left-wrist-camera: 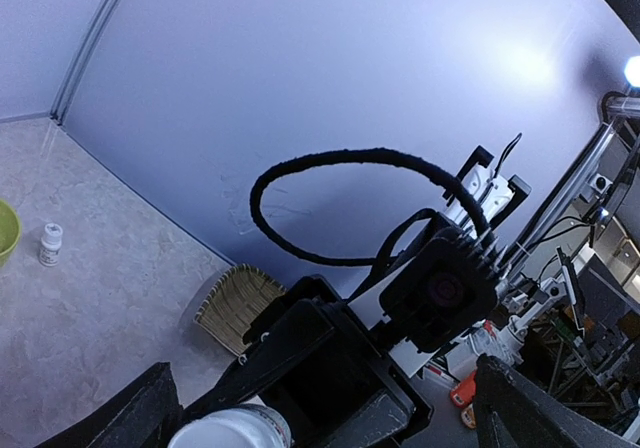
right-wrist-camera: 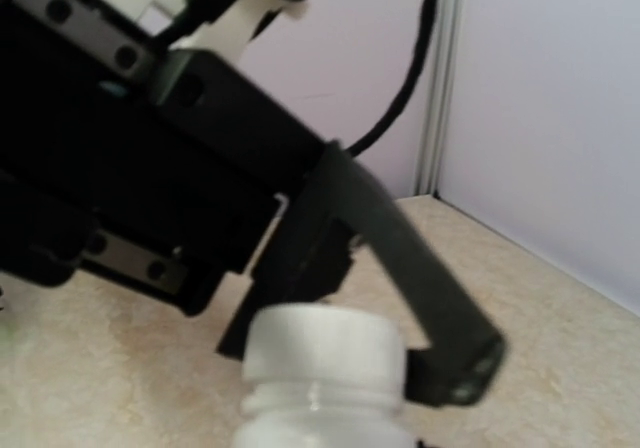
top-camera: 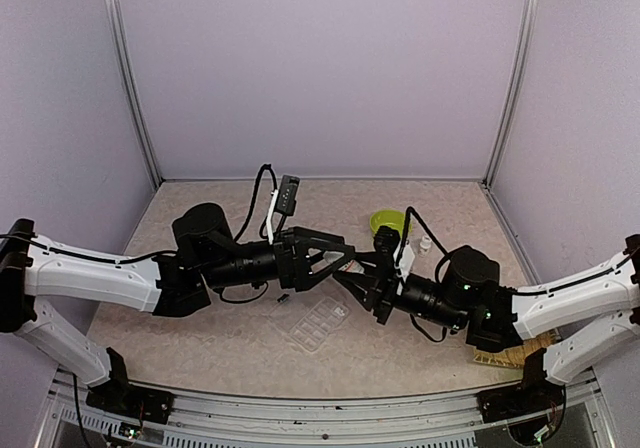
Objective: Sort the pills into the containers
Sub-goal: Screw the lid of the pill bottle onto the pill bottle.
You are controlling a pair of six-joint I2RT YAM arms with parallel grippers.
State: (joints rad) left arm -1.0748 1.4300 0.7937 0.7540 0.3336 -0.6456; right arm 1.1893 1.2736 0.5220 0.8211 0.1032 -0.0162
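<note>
Spillage is the worry as I watch: the right gripper (top-camera: 362,276) is clamped on a small white bottle (right-wrist-camera: 318,363) held up above the table (top-camera: 200,328), and the left gripper (top-camera: 345,256) stands spread wide with its fingers (right-wrist-camera: 400,258) either side of the cap, gripping nothing. If the left closes off-centre or twists hard, I'd guess the bottle could turn in the right's grip or the cap jump free, scattering pills beyond the clear pill box (top-camera: 315,323), which lies flat on the table just below the two grippers. No pills show anywhere; too small, or inside the bottles. By my count: two arms, two white bottles, the second (left-wrist-camera: 50,244) standing beside one lime-green bowl (top-camera: 388,222), one pill box, one woven mat (left-wrist-camera: 237,308). The box's compartments I cannot count.
</note>
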